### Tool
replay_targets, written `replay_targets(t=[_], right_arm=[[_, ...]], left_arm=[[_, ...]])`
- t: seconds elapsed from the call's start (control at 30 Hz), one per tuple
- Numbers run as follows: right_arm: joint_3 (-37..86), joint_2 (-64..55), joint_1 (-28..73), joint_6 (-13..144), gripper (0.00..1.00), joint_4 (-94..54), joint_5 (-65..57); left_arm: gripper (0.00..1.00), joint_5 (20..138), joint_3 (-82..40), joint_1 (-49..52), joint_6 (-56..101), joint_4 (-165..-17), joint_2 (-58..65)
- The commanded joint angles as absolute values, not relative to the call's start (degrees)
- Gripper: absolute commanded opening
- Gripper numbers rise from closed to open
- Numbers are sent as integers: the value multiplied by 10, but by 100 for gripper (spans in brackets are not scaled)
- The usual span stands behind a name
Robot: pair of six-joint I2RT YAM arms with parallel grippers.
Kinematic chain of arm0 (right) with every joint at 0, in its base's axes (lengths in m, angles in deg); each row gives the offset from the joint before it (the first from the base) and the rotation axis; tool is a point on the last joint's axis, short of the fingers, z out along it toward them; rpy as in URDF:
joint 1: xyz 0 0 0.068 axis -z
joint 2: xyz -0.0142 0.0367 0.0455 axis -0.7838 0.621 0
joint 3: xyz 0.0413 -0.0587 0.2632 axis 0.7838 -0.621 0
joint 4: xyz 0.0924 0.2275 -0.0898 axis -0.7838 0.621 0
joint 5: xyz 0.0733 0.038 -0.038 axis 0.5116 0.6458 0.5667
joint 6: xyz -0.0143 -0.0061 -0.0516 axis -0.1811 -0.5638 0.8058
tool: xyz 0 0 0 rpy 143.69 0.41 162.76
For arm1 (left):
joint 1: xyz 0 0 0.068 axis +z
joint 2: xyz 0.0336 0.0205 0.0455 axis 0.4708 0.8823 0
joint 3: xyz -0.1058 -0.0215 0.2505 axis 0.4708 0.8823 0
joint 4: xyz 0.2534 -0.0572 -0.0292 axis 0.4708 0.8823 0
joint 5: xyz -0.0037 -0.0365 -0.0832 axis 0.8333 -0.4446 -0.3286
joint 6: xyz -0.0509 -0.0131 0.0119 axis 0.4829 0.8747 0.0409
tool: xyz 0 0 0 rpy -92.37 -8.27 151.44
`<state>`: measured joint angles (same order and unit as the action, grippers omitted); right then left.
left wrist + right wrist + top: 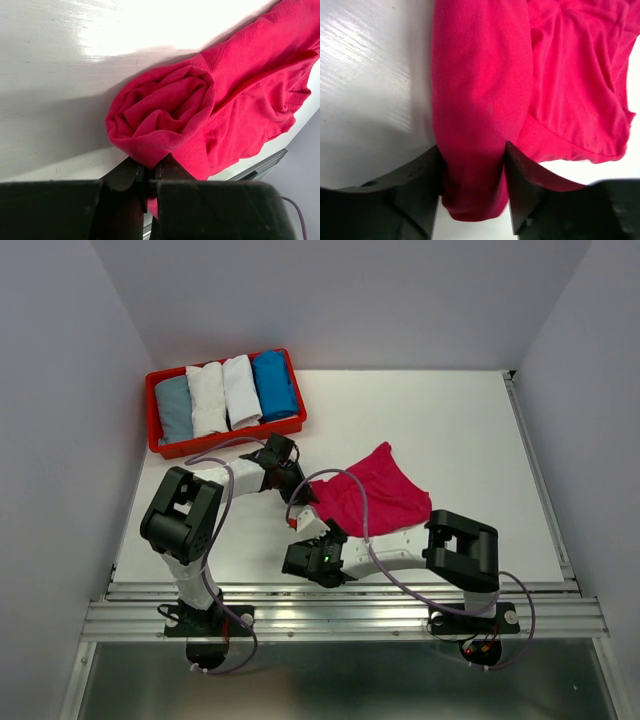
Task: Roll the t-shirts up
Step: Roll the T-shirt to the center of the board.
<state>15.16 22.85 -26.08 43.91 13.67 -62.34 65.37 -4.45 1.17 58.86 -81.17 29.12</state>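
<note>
Magenta-pink cloth sits in both pincers. The left pincer (pixel 150 172) is almost fully closed, with a thin fold of the magenta-pink t-shirt (pixel 215 110) nipped between its tips, just under the coiled end of the roll. The right pincer (pixel 472 170) stands about half open, its two fingers (pixel 422 175) lying against either side of the rolled part, which fills the gap between them and runs away from the camera. In the top view the two pincers are close together at the left end of the garment, the left one slightly farther from the bases. The roll takes in only that left edge. The rest of the shirt lies loose and creased to the right on the white bench (pixel 470 430), near its middle. Well apart, at the far left corner of the bench, a red tray (pixel 153 410) holds four rolled t-shirts side by side, touching: one grey-blue (pixel 174 408), two white (pixel 208 398), one bright blue (pixel 274 385).
</note>
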Motion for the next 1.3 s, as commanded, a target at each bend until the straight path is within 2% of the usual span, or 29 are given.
replay_targets(t=[0.0, 0.07, 0.1, 0.17, 0.2, 0.27, 0.33, 0.43, 0.53, 0.57, 0.67, 0.7, 0.77, 1.03, 1.27], right_arm=[[155, 253, -264, 405, 49, 148, -666], [157, 262, -264, 396, 38, 154, -672], [159, 269, -264, 392, 27, 156, -676], [164, 273, -264, 386, 17, 157, -677], [165, 273, -264, 385, 7, 157, -677], [160, 263, -264, 391, 1, 143, -666], [150, 247, -264, 399, 1, 122, -642], [123, 203, -259, 415, 1, 72, -593], [94, 161, -254, 428, 1, 16, -551], [87, 145, -249, 428, 1, 7, -540], [64, 121, -242, 427, 1, -29, -504], [59, 109, -241, 426, 1, -37, -497], [48, 99, -229, 420, 1, -56, -476], [9, 50, -204, 374, 1, -111, -413], [-67, -29, -133, 309, 1, -172, -345]], left_arm=[[0, 660, -67, 10, 583, -797, 267], [0, 660, -66, 9, 583, -796, 268], [0, 661, -66, 10, 582, -796, 268], [0, 662, -64, 10, 582, -799, 264], [0, 662, -63, 10, 582, -801, 262], [0, 662, -62, 10, 577, -803, 257], [0, 659, -60, 10, 571, -806, 252], [11, 653, -57, 13, 562, -805, 237], [26, 650, -54, 17, 554, -803, 218], [34, 651, -53, 19, 552, -802, 214], [49, 656, -54, 24, 545, -788, 193], [59, 659, -55, 26, 539, -784, 188], [68, 661, -59, 31, 529, -771, 178], [71, 674, -82, 50, 507, -729, 142], [71, 683, -105, 68, 494, -702, 116]])
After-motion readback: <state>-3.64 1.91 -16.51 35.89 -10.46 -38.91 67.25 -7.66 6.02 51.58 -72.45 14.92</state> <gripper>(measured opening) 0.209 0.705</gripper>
